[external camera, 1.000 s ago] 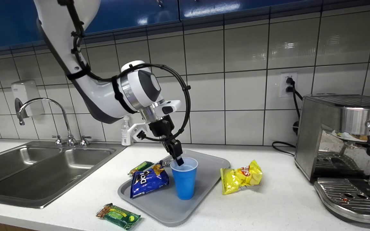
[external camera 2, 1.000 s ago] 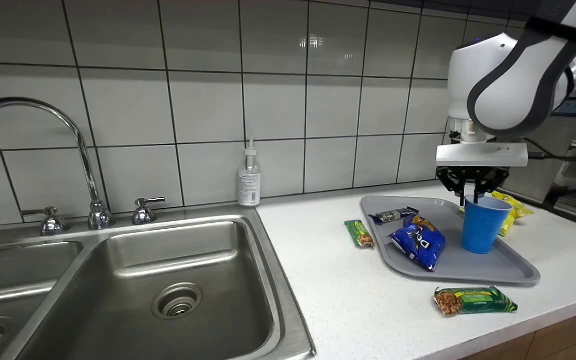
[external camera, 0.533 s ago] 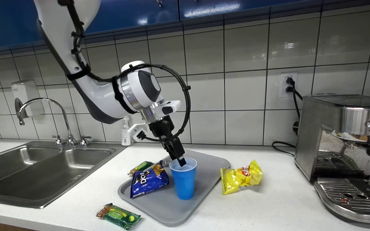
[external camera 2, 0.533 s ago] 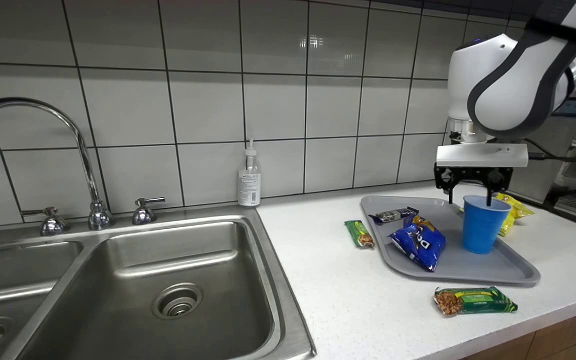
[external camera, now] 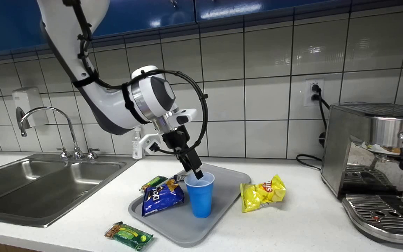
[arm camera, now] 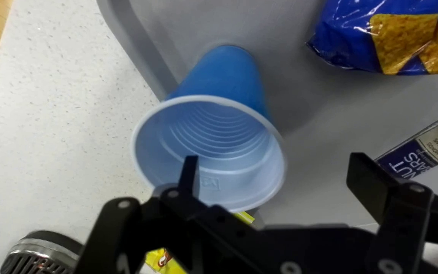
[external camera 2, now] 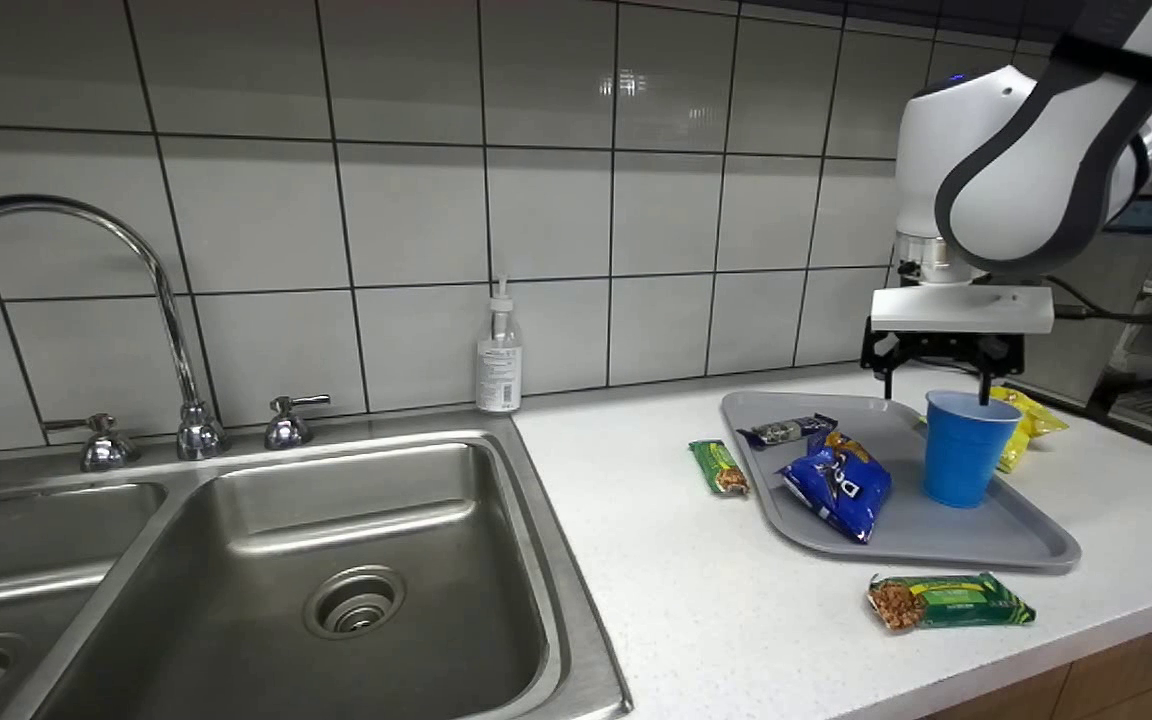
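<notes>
A blue plastic cup (external camera: 200, 201) with a pale inside stands upright on the grey tray (external camera 2: 986, 547), seen in both exterior views. My gripper (arm camera: 275, 167) is wide open above it with nothing held. One of its fingers (arm camera: 189, 173) is over the cup's mouth, while the other hangs outside the rim above the tray. Whether the nearer finger touches the cup's wall, I cannot tell. Beside the cup on the tray lie a blue chip bag (external camera 2: 841, 485) and a dark wrapped nut bar (arm camera: 424, 152).
Two green-wrapped bars (external camera: 129, 236) lie on the counter off the tray. A yellow chip bag (external camera: 262, 194) rests on the counter at the tray's other side. The sink (external camera 2: 336, 600), a clear pump bottle (external camera 2: 499, 360) and a coffee machine (external camera: 376, 157) stand around the work area.
The jaws have spread from a narrow gap about the cup's rim to wide apart. The fingertips have risen slightly, and the cup has shifted a little in place, still upright.
</notes>
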